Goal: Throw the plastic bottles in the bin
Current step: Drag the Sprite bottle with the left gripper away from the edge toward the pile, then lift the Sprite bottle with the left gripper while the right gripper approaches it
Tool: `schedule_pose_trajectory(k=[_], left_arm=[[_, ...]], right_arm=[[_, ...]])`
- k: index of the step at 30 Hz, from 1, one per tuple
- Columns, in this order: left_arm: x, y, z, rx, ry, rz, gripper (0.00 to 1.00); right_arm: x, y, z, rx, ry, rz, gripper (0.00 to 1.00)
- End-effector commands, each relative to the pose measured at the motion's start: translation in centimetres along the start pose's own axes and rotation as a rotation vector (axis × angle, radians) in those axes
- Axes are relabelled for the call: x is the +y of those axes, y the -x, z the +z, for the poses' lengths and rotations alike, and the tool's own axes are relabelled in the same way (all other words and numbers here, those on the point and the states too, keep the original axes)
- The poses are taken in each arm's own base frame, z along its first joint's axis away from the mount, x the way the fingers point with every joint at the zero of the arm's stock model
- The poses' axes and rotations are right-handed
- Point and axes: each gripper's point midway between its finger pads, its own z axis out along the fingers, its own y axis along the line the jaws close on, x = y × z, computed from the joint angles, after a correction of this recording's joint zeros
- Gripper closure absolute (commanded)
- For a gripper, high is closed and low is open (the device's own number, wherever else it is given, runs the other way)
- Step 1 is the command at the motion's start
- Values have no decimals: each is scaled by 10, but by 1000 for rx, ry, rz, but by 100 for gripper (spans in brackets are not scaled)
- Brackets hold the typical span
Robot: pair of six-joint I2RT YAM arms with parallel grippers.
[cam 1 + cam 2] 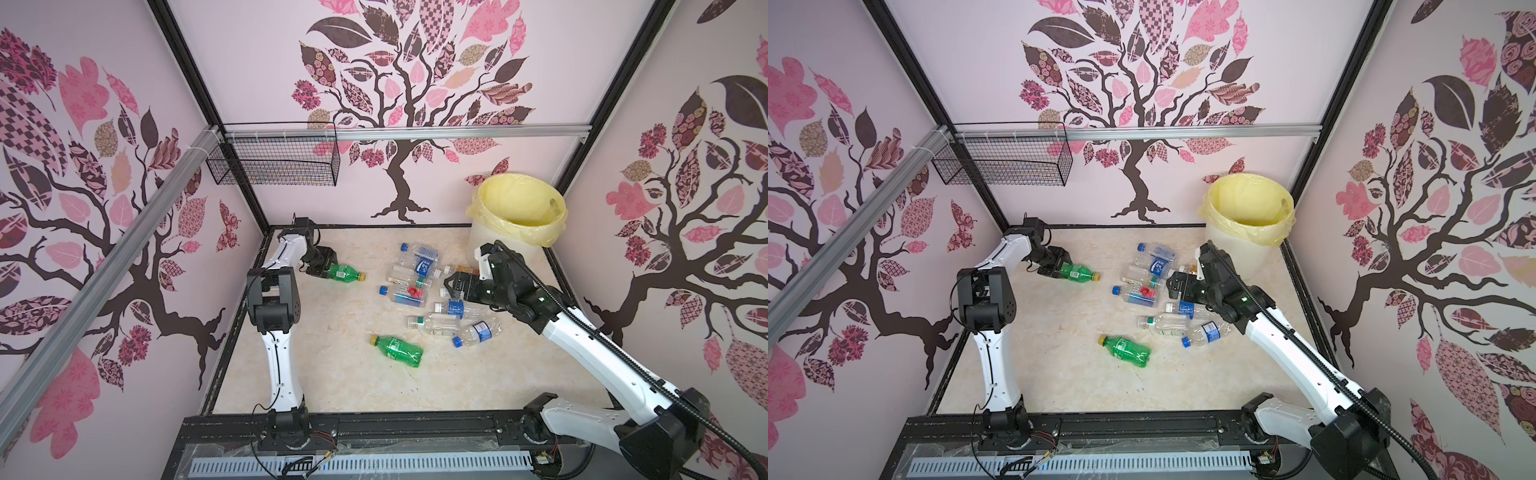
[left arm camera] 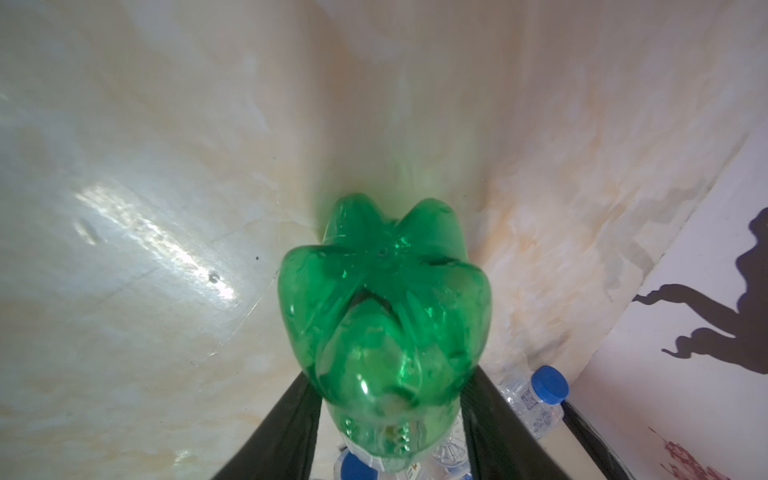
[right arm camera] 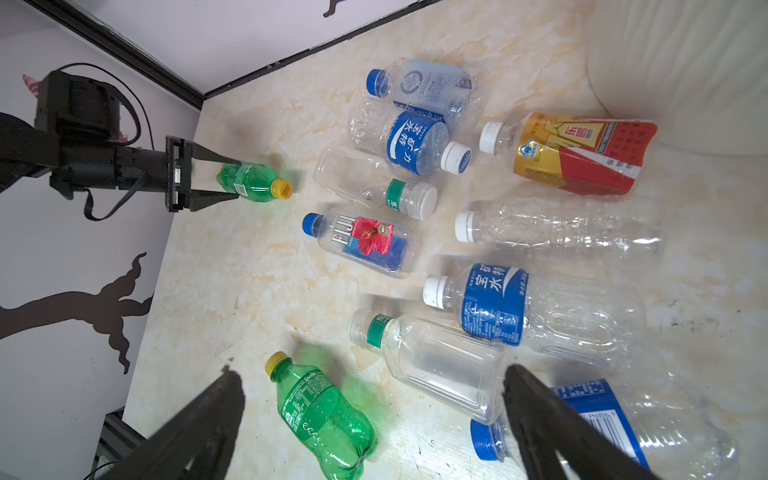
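Watching left gripper (image 3: 235, 179) at the left of both top views: its fingers are sitting partly apart, straddling the lobed base of the small green plastic bottle with the yellow cap (image 1: 347, 272). That bottle is tilted, its base raised off the marble-look tabletop (image 1: 332, 374). I'm not seeing whether the fingers are actually pressing, so I can't call it held.

Right gripper (image 1: 453, 284) is hanging right of centre over the clear bottle pile (image 1: 419, 270), fingers wide, holding nothing.

Round white ribbed bin with the pale yellow liner (image 1: 490, 203) is standing at upper right, well apart from the green bottle.

Risks I'm flagging:
- Gripping that rounded base end is inviting a slip, or the cap end drooping on lift.
- Thin empty plastic could be squirting out under squeeze.
- The path to the bin is crossing the right arm, so I'm expecting a clash unless it clears.
- The tall rim could be catching a low carry.
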Motion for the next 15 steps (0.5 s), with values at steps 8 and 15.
schedule_pose_trajectory(k=[8,15], left_arm=[[29,-14,20,-12,161,39,36],[32,-27,36,0,206,67,30]], right_arm=[[-2,0,-24,-31,-2,-29,0],[-6,0,-31,-42,-17,-43,0]])
